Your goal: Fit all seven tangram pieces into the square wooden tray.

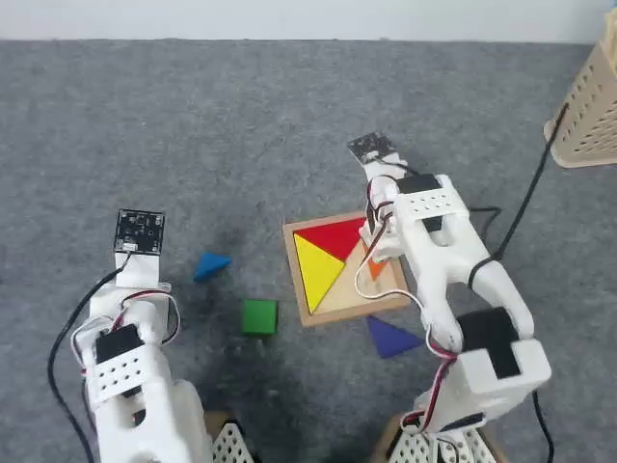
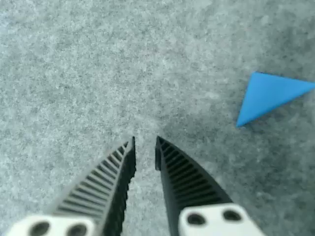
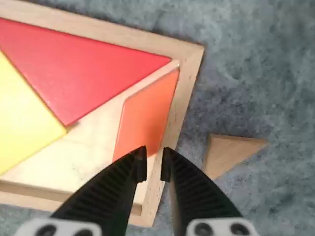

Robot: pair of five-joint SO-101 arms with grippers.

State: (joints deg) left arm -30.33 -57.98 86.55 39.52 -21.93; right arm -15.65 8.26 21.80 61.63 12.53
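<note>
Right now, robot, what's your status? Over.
Left pincer, right pincer nearly shut, empty. Orange piece under right, in tray. Three pieces in. Nothing blocking.

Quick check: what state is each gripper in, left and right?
Left gripper: partly open, holding nothing.
Right gripper: partly open, tips at the orange piece in the tray; whether it grips the piece cannot be told.

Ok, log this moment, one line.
tray holds red, yellow, orange; outside blue, green, purple, tan; right gripper at orange; left gripper near blue
</note>
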